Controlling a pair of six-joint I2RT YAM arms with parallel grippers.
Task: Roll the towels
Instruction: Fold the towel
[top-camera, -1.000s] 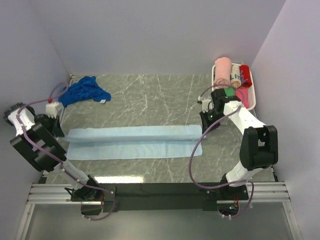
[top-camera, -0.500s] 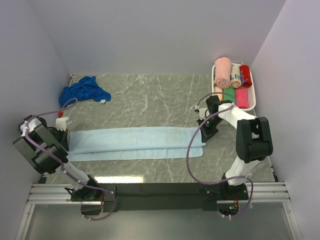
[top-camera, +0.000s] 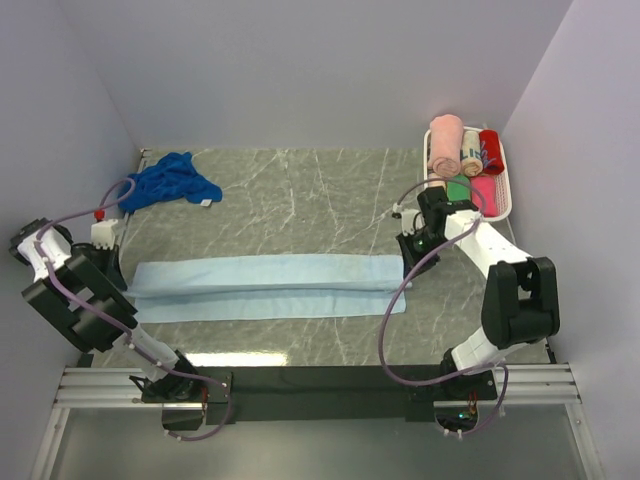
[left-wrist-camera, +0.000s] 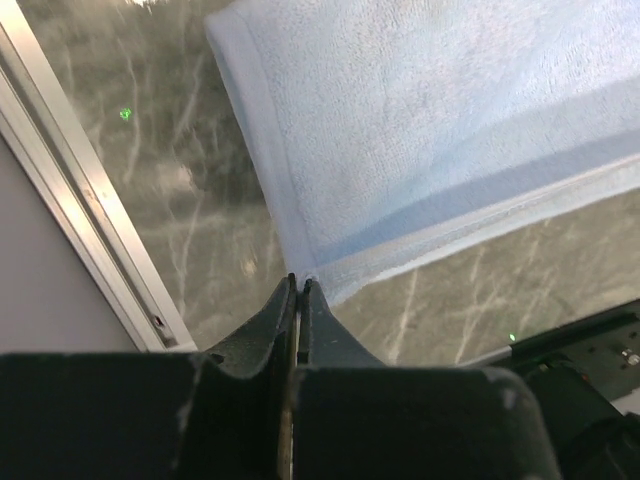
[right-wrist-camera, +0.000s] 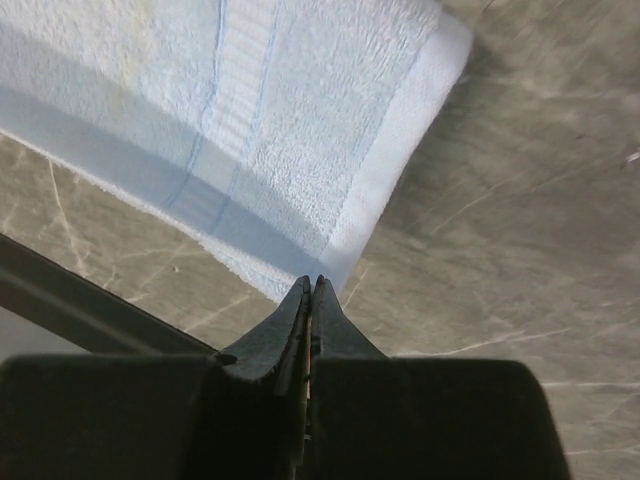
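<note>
- Top external view shows the pale blue towel (top-camera: 265, 285) stretched between the two arms, with one edge held up off the table. It is folded lengthways into a long narrow band, with no roll begun.
- The royal blue towel (top-camera: 170, 180) lies crumpled in the far left corner, close beside the left arm. By my reckoning both rolls are yet to be made.
- The left gripper (left-wrist-camera: 298, 285) has its jaws pressed together. The pale towel's hemmed corner runs right into the tips and looks pinched.
- The right gripper (right-wrist-camera: 310, 283) is closed the same way on the opposite end's corner.
- The cloth is soft, nubby terry with a flat woven stripe and a smooth hem. The tabletop is hard grey stone-look with white veins.
- A white basket (top-camera: 508, 190) at the far right holds tight pink, green and red rolls.
</note>
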